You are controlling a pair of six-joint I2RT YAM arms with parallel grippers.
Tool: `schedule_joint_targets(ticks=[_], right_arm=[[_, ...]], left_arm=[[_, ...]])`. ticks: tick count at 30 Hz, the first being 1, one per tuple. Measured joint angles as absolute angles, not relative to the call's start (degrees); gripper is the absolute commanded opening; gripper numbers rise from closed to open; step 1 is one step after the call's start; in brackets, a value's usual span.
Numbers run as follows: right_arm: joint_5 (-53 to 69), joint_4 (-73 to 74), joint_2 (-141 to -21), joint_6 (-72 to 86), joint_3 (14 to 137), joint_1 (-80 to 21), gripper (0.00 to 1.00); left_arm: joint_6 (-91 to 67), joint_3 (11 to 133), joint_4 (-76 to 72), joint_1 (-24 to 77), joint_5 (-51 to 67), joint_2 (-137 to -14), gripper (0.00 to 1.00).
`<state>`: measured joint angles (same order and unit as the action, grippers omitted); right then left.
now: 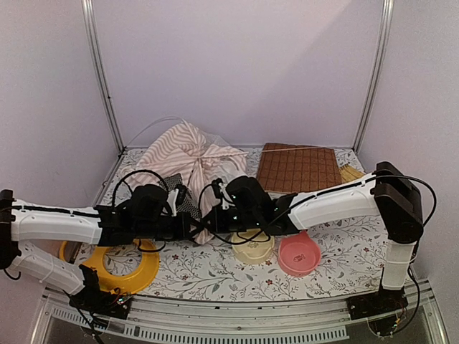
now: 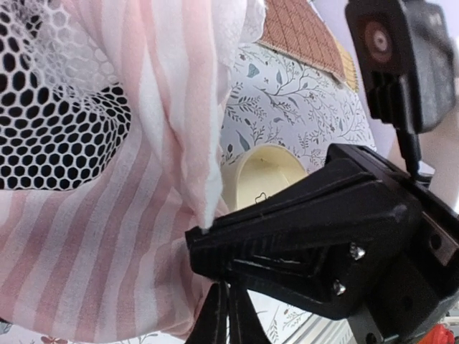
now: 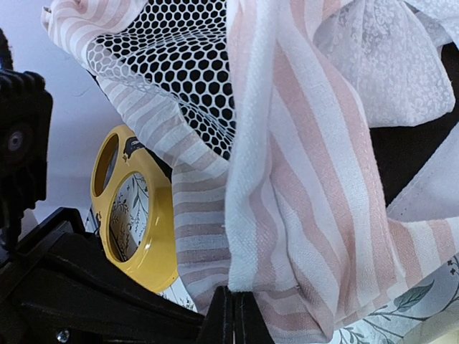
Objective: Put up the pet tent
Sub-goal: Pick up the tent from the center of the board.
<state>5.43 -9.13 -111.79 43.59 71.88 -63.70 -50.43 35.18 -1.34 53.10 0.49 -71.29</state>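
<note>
While L tool (image 2: 228,315), R tool (image 3: 237,315) pinch pet tent (image 1: 190,154), cream bowl (image 1: 252,249) adj.

From my side I see pale lilac walls (image 1: 237,64) at the back and on both sides, all plain. Two thin metal poles (image 1: 102,75) stand in the back corners, leaning a bit outward toward the top. The table (image 1: 201,272) is covered w/ a white cloth (image 1: 337,236), printed w/ grey twigs and small red flowers. An aluminium rail (image 1: 237,319) runs along the near edge. Light is soft and even, approx. from above.
</note>
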Motion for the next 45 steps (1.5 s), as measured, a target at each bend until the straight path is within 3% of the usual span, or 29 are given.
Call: schedule_joint_targets(ticks=[6,9,14,21,29,35,45], right_arm=[[7.9,-8.7,-110.9,42.1,68.6,-63.9,0.00],[9.0,-9.0,-111.0,41.8,67.0,-63.9,0.00],[13.1,-8.0,-111.7,41.4,64.7,-64.7,0.00],[15.2,-6.7,-112.7,40.7,64.0,-65.6,0.00],[14.3,-2.9,-112.6,38.6,65.5,-65.6,0.31],[13.4,2.2,-110.8,37.4,68.1,-65.6,0.50],[10.7,10.3,-104.3,36.5,71.6,-65.6,0.71]], left_arm=[[-53.5,28.7,-11.7,52.0,3.9,-75.7,0.00],[-53.9,28.1,-13.7,52.3,5.6,-77.3,0.10],[-54.0,28.1,-13.8,52.4,0.8,-76.2,0.35],[-52.6,29.3,-8.8,52.3,-5.8,-70.5,0.42],[-42.3,40.2,2.1,44.6,-11.1,-63.8,0.52],[-31.4,49.7,7.3,35.6,-9.6,-67.6,0.53],[-20.5,53.2,12.4,32.6,0.9,-75.8,0.57]])
